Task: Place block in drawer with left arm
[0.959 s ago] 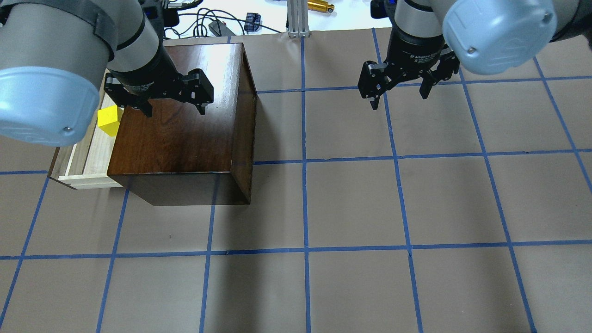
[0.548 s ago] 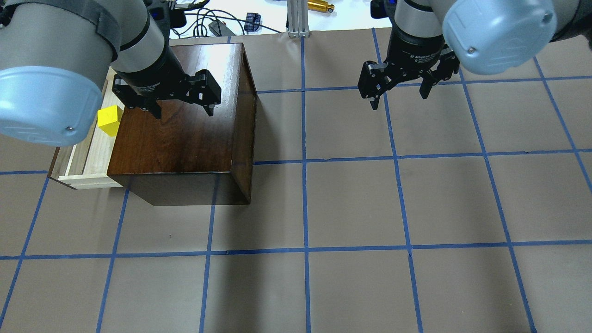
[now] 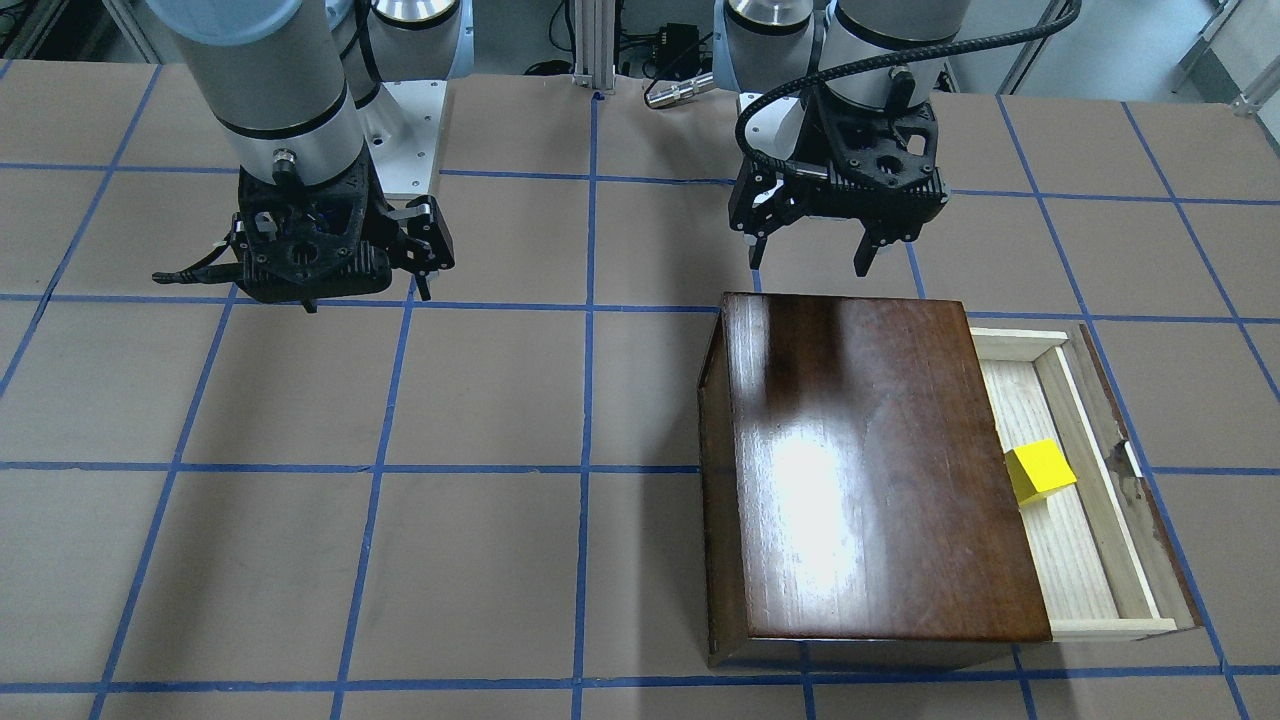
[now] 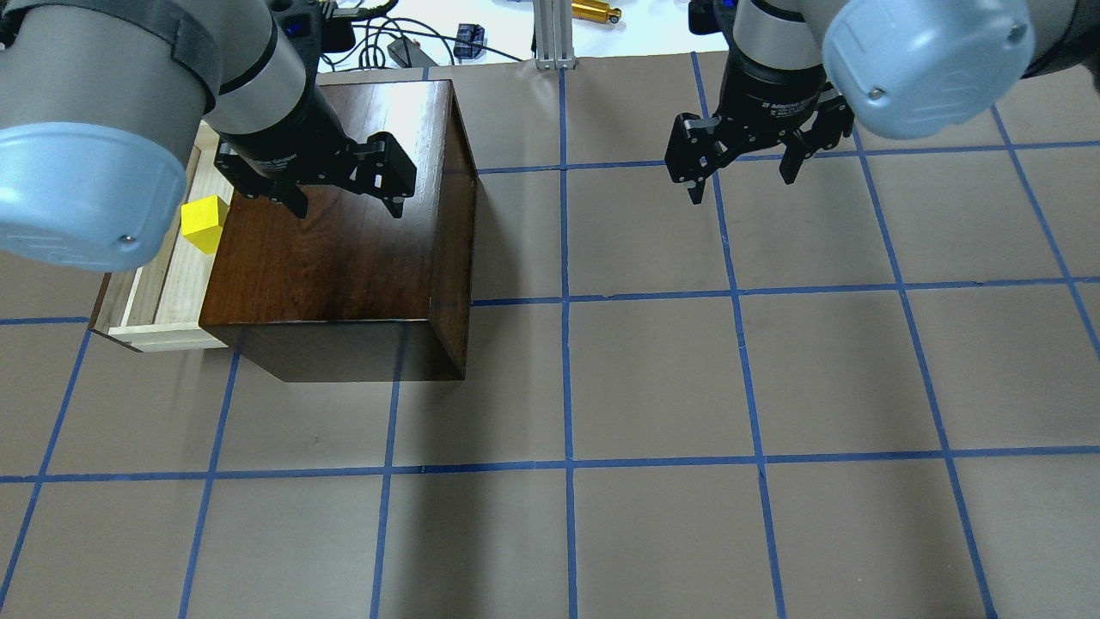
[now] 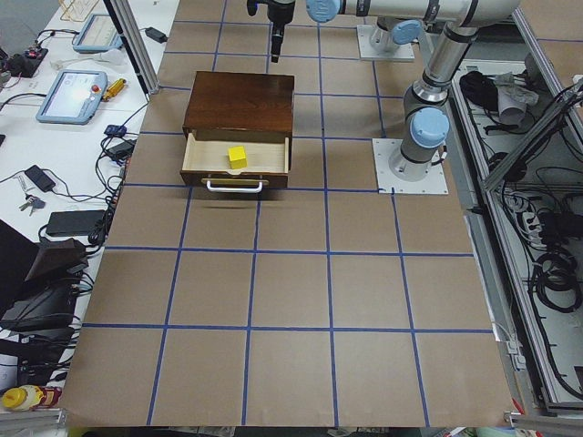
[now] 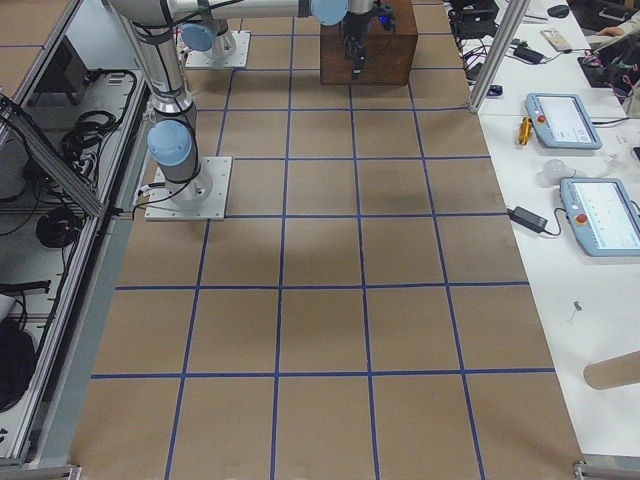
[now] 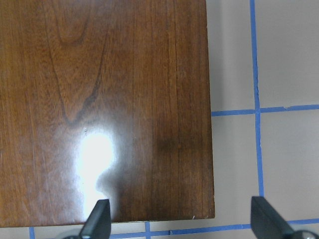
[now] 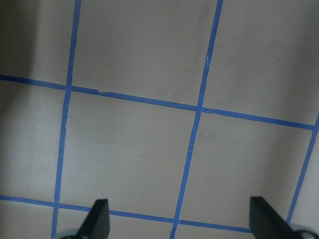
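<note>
table (image 4: pixel 653 378): brown paper with a blue tape grid. left arm (image 4: pixel 103 103) reaches in over the box side, right arm (image 4: pixel 928 60) sits over the other half. dark wooden box (image 4: pixel 335 249) stands on the table on the left arm's side, glossy top up. drawer (image 3: pixel 1115 628) is pulled out of the box on the side away from the right arm, pale tray floor exposed, dark front panel outermost. left gripper (image 4: pixel 348 209) hangs above the box top, not touching it, fingers spread wide, nothing between them; the wrist view shows only box lid and taped paper below. right gripper (image 4: pixel 742 186) hangs over bare table, well apart from the box, fingers also spread, empty. yellow block (image 3: pixel 1040 470) lies loose on the drawer floor, roughly mid-width, clear of both end walls, no gripper near it.
</note>
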`<control>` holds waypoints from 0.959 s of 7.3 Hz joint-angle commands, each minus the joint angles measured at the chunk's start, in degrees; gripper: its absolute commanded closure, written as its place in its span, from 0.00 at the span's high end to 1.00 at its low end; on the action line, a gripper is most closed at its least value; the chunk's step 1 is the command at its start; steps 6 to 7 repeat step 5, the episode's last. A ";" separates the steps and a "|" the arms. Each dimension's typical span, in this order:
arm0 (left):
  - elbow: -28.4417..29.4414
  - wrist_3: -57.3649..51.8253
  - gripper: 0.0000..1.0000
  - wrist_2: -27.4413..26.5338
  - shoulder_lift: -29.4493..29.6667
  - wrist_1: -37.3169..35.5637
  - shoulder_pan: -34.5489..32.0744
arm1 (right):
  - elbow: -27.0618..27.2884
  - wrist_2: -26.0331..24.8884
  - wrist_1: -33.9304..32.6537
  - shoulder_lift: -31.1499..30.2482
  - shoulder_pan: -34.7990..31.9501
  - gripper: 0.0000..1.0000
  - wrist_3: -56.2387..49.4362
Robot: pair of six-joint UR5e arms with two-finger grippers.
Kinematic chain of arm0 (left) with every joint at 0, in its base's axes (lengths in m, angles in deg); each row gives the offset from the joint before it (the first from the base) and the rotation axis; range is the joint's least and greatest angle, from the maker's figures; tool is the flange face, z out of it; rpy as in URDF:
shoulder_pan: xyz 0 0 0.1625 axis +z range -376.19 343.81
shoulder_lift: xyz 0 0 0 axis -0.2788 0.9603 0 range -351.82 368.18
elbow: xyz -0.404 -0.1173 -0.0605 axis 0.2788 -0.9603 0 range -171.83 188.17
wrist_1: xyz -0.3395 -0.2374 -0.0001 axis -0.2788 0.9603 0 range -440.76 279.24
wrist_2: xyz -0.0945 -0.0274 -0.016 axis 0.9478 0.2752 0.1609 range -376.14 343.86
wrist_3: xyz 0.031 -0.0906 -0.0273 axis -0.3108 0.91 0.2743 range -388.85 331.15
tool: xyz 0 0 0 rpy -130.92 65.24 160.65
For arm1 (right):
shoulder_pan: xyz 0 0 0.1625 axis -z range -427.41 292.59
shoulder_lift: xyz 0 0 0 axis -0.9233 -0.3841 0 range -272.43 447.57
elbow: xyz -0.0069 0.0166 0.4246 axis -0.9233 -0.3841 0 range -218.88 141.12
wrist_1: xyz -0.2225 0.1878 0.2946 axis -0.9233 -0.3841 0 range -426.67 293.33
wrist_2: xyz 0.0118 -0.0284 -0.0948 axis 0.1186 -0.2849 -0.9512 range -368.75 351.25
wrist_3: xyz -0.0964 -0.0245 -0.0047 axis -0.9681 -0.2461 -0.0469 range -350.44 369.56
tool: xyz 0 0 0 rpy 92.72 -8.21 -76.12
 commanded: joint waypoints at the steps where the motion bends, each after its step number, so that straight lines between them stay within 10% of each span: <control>1: 0.07 -0.03 1.00 -0.18 -0.21 1.99 -0.08 | 0.00 0.00 0.00 0.00 0.00 1.00 -0.06; 7: -0.02 -0.12 1.00 -0.36 -0.74 2.26 0.45 | 0.00 0.00 0.00 0.00 0.00 1.00 -0.06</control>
